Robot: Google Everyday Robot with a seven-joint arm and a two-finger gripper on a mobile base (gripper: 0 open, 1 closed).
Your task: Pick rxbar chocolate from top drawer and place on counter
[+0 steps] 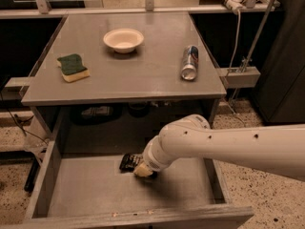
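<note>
In the camera view, our end effector (143,171) sits low inside the open top drawer (45,180), against the right end of the rxbar chocolate (127,161), placed there, we judge, to take it. We cannot tell whether it is clenched or released. The bar lies flat on the drawer bottom, small and dark-wrapped. The tabletop (138,80) above carries a sponge (73,67), a bowl (123,39) and a can (189,62).
</note>
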